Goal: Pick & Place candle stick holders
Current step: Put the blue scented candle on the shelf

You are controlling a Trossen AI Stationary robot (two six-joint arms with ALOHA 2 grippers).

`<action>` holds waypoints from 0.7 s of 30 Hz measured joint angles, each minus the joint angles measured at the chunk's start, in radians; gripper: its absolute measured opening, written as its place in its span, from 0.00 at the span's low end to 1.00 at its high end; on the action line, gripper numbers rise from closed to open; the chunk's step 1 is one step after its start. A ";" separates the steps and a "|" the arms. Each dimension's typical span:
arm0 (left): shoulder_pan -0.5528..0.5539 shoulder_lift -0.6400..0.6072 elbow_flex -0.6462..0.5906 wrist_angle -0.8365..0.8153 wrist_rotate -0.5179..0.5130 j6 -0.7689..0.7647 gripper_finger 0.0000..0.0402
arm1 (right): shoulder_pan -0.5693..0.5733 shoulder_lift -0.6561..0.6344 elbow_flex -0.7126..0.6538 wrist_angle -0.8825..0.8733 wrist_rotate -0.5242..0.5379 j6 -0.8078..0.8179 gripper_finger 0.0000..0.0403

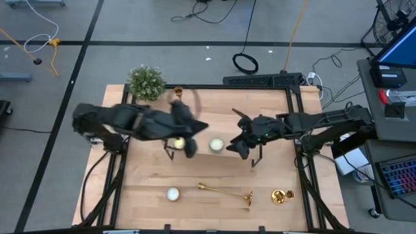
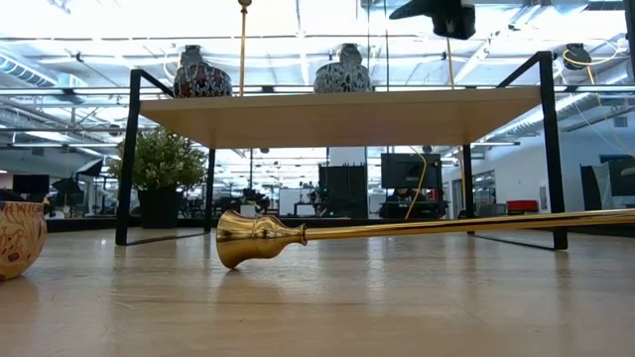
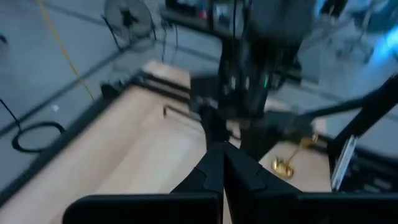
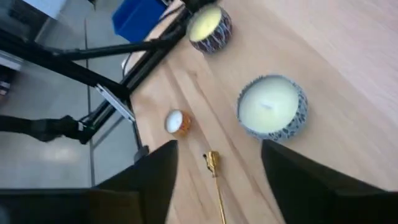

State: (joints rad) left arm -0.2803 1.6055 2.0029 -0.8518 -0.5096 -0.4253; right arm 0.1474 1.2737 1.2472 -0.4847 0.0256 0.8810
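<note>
One gold candle stick holder lies on its side near the table's front edge, its cup end toward the left. In the right wrist view its cup end shows far below. A second holder stands at the shelf's far left; its stem rises from the shelf top. A third gold holder is at the front right. My left gripper hovers shut over the shelf's left half, its fingertips together and holding nothing. My right gripper hangs open above the shelf's middle, with nothing between its fingers.
The wooden shelf on its black wire frame fills the table's middle. Two patterned candles sit on it. A tealight rests at the front left, and a potted plant stands at the far left corner.
</note>
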 joint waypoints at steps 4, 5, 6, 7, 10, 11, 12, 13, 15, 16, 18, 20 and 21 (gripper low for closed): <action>-0.053 -0.087 0.000 -0.045 -0.087 -0.034 0.00 | -0.004 0.011 0.000 -0.058 0.016 -0.003 0.35; -0.067 -0.103 0.000 -0.061 -0.109 -0.044 0.00 | -0.008 0.012 0.000 -0.079 0.031 -0.002 0.29; -0.082 -0.115 0.000 -0.084 -0.130 -0.056 0.00 | -0.012 0.012 0.000 -0.103 0.049 -0.002 0.23; -0.095 -0.123 0.000 -0.106 -0.153 -0.065 0.00 | -0.015 0.012 0.000 -0.113 0.066 -0.002 0.16; -0.126 -0.137 0.000 -0.179 -0.224 -0.109 0.00 | -0.022 0.015 0.000 -0.111 0.083 -0.008 0.03; -0.134 -0.141 0.000 -0.199 -0.241 -0.126 0.00 | -0.026 0.020 0.000 -0.102 0.081 -0.006 0.03; -0.141 -0.143 0.000 -0.216 -0.256 -0.139 0.00 | -0.030 0.026 0.001 -0.100 0.078 -0.004 0.03; -0.146 -0.144 0.000 -0.229 -0.266 -0.149 0.00 | -0.034 0.033 0.001 -0.107 0.074 -0.004 0.02; -0.157 -0.143 0.000 -0.253 -0.278 -0.162 0.00 | -0.042 0.045 0.001 -0.125 0.058 -0.002 0.01; -0.160 -0.142 0.000 -0.262 -0.278 -0.164 0.00 | -0.044 0.054 0.001 -0.127 0.051 0.000 0.01; -0.163 -0.140 0.000 -0.266 -0.278 -0.169 0.00 | -0.045 0.074 0.001 -0.124 0.047 0.008 0.00; -0.163 -0.137 0.000 -0.269 -0.278 -0.179 0.00 | -0.043 0.088 0.000 -0.117 0.040 0.005 0.00; -0.163 -0.136 0.000 -0.272 -0.278 -0.183 0.00 | -0.043 0.093 0.000 -0.104 0.034 0.006 0.00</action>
State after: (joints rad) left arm -0.4432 1.4700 2.0026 -1.1234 -0.7879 -0.6080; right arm 0.1040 1.3665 1.2469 -0.5887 0.0601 0.8869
